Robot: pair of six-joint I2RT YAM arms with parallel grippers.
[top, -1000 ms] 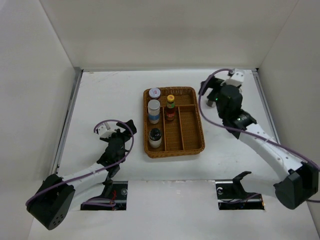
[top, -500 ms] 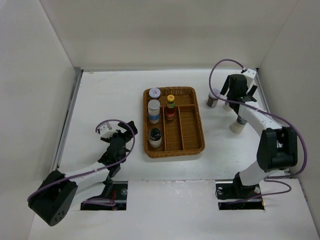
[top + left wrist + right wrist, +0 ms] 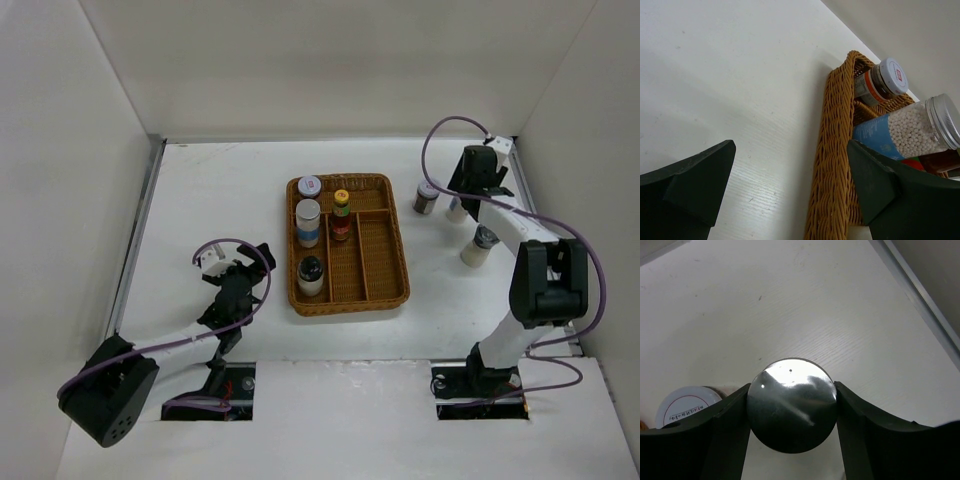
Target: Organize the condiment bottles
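Note:
In the right wrist view my right gripper [image 3: 792, 426] is shut on the round silver lid of a tall jar [image 3: 792, 400], a finger pressed against each side. From above, this gripper [image 3: 465, 197] hangs at the far right of the table and covers that jar. A white-lidded jar [image 3: 427, 196] [image 3: 684, 408] stands just to its left, and a grey-topped grinder [image 3: 478, 245] stands nearer me. My left gripper [image 3: 261, 272] [image 3: 790, 180] is open and empty, low beside the left wall of the wicker tray [image 3: 378, 240] [image 3: 832, 165].
The tray holds a white-lidded jar [image 3: 309, 186] [image 3: 885, 82], a blue-labelled shaker [image 3: 308, 222] [image 3: 910, 130], a yellow-capped sauce bottle [image 3: 342, 214] and a pale black-capped bottle [image 3: 311, 275]. The side wall's rail [image 3: 920, 295] runs close on the right of the held jar.
My right arm swung to the far right corner, came down over the silver-lidded jar, and its jaws closed on the lid. The left arm has stayed put.

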